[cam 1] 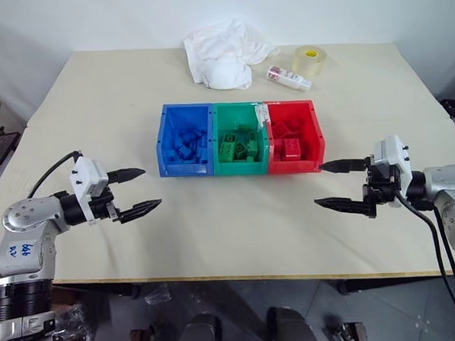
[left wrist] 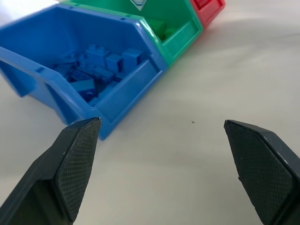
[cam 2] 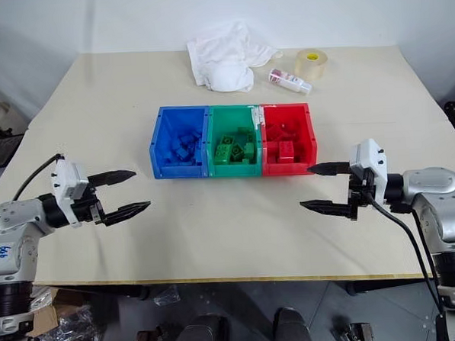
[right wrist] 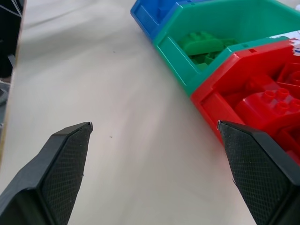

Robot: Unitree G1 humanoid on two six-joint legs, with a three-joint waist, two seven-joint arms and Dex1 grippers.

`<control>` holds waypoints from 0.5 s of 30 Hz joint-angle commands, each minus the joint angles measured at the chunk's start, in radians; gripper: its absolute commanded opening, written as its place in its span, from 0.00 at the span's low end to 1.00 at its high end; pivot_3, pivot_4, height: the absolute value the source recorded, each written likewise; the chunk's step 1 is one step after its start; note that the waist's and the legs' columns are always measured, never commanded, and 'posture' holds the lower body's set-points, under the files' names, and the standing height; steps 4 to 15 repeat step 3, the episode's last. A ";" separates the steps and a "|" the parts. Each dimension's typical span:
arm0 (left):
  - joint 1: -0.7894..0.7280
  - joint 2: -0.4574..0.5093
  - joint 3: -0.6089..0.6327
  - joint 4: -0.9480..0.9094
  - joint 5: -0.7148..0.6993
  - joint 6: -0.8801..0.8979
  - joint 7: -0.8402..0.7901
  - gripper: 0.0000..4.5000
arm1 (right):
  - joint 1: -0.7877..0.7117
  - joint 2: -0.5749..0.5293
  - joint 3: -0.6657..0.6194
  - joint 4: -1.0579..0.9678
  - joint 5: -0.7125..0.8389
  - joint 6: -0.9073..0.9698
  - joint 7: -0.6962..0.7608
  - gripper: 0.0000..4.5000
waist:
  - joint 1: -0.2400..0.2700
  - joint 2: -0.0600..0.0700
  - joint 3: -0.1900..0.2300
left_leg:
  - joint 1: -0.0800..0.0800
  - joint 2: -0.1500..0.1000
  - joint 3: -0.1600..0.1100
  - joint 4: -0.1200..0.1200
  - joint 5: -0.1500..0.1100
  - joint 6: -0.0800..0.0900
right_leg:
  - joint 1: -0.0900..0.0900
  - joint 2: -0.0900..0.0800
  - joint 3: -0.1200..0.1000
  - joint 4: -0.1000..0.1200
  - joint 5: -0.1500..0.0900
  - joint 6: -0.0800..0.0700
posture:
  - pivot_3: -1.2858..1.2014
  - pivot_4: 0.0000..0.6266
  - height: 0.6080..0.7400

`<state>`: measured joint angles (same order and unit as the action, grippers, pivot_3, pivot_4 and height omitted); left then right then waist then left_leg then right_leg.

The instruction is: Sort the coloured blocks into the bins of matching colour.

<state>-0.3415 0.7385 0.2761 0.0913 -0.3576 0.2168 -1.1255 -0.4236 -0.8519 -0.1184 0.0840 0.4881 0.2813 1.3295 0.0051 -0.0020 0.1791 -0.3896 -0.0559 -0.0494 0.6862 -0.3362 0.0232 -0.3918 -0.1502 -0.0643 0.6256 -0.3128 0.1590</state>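
Note:
Three joined bins stand mid-table: a blue bin (cam 1: 164, 143) on the left, a green bin (cam 1: 217, 129) in the middle, a red bin (cam 1: 317, 135) on the right. Blue blocks (cam 1: 188, 142) lie in the blue bin, green blocks (cam 1: 238, 147) in the green one, red blocks (cam 1: 289, 137) in the red one. My left gripper (cam 1: 143, 191) hovers open and empty over the table, left of and nearer than the blue bin. To the right of the red bin, my right gripper (cam 1: 326, 184) is open and empty too. In the wrist views the fingers (left wrist: 77, 164) (right wrist: 65, 168) stand wide apart.
At the table's far side lie a crumpled white cloth (cam 1: 225, 52), a roll of clear tape (cam 1: 309, 60) and a small white and pink bottle (cam 1: 288, 78). The front table edge (cam 1: 233, 279) runs nearer to me than both grippers.

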 commanded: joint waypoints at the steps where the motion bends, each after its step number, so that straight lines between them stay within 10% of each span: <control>1: -0.019 0.016 0.027 -0.002 -0.032 -0.013 0.017 1.00 | -0.017 -0.017 -0.005 0.009 -0.014 -0.025 0.018 1.00 | -0.003 0.000 0.000 | 0.000 0.000 0.000 0.000 0.000 0.000 | 0.000 0.000 0.000 0.000 0.000 0.000 | 0.52 0.24 1.00; 15: -0.018 0.020 0.021 -0.005 -0.046 -0.006 0.007 1.00 | -0.014 -0.012 -0.012 0.008 -0.016 -0.028 0.014 1.00 | -0.004 0.000 0.000 | 0.000 0.000 0.000 -0.001 0.000 0.000 | 0.000 0.000 0.000 0.000 0.000 0.000 | 0.52 0.24 1.00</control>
